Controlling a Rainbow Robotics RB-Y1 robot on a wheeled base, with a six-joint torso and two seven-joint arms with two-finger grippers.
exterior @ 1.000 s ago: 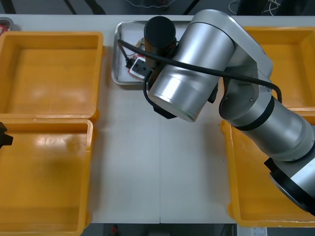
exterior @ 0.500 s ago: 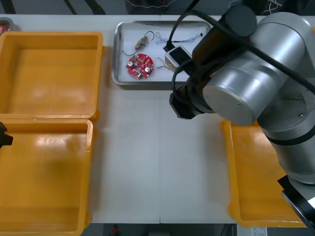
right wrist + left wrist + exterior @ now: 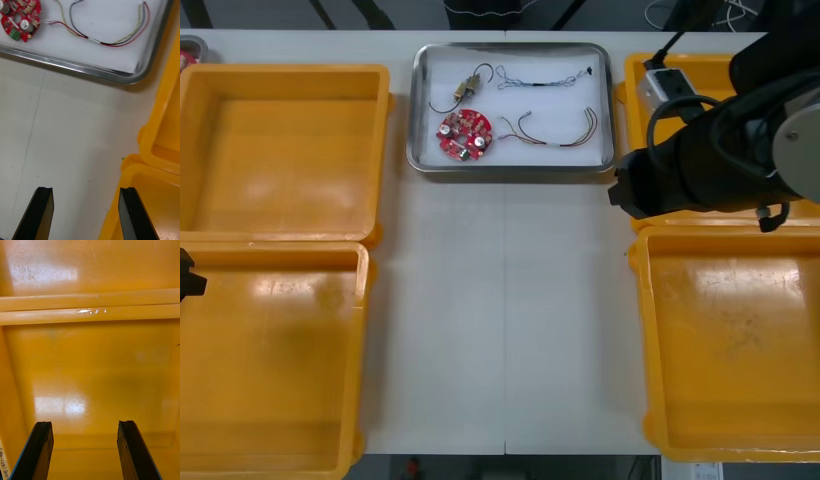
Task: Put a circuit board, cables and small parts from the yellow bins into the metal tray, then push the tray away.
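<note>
The right tool (image 3: 85, 191), black fingers spread and empty, hangs over the light counter (image 3: 500, 320) beside the near right yellow bin (image 3: 730, 340). The shiny metal tray (image 3: 515, 172), holding the round red circuit board (image 3: 464, 133) and the red and yellow cable (image 3: 555, 135), lies just beyond its fingers, long side across them. This arm is nearer than the left tool (image 3: 84, 423), which is spread over a left yellow bin (image 3: 90, 352).

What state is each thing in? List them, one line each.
Tray: loaded, near the far edge of the table.
Circuit board: flat in tray.
Blue and white cable: in tray.
Red and yellow cable: in tray.
Small metal part: in tray.
Right gripper: open, holding nothing, above table.
Left gripper: open, holding nothing, above bin.
</note>
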